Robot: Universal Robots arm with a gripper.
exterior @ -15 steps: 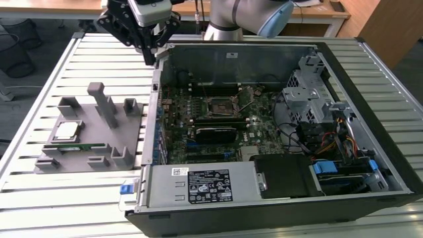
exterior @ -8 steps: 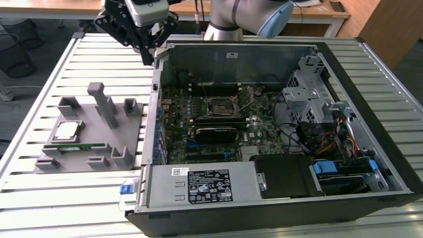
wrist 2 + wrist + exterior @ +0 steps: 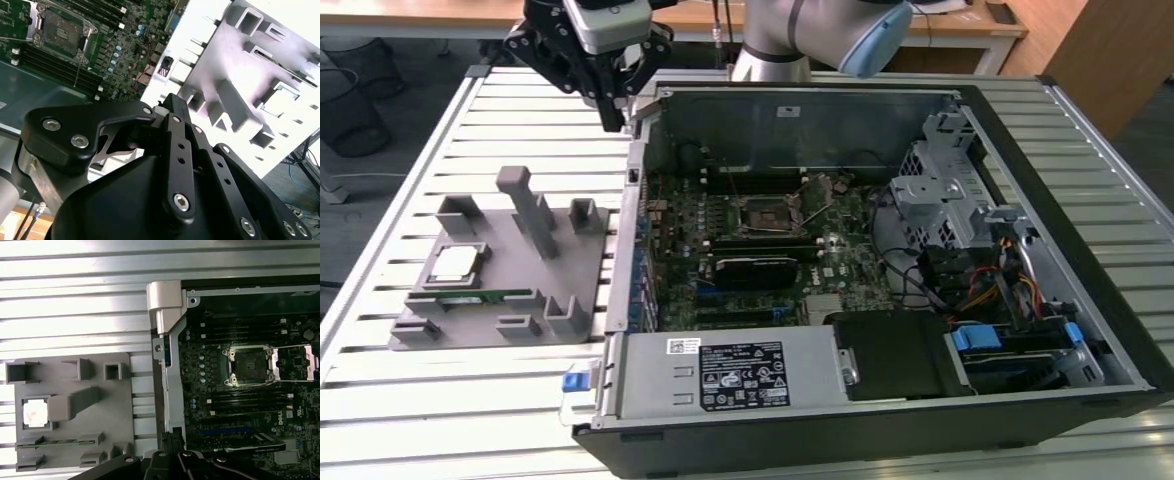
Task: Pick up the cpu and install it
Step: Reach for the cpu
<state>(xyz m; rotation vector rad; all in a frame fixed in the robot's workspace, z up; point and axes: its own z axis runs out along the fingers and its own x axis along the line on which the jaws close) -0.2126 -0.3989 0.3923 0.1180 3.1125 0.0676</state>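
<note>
The gripper (image 3: 611, 122) hangs over the slatted metal table (image 3: 400, 400), just beside the far corner of the open computer case (image 3: 1067, 200) on the exterior view's left. Its jaws are clenched together with nothing between them, and it touches nothing. In the first wrist view the gripper (image 3: 172, 440) points down at the case wall where it borders the table.

The cpu (image 3: 454, 264) has not been picked up. It lies flat, silvery top up, in a square recess of a grey fixture tray (image 3: 420, 335), near the tray's edge on the exterior view's left and well apart from the gripper. The tray rests on the table just beside the case's side wall. In the first wrist view the cpu (image 3: 36, 413) shows as a bright square seated within its pocket in the tray (image 3: 120, 405). A green memory stick (image 3: 480, 297) stands on edge in a slot next to the cpu, towards the tray's near edge, and it shows in the first wrist view too (image 3: 55, 442). Several upright grey posts rise from the tray.

Inside the case the motherboard (image 3: 854, 240) lies flat. Its cpu socket (image 3: 765, 212) sits near the middle of the board with no chip in it. In the first wrist view the socket (image 3: 248, 365) is dark and bare, and its metal retention frame (image 3: 295, 362) is swung open beside it. The second wrist view shows the socket (image 3: 62, 30) beyond the gripper's black body
</note>
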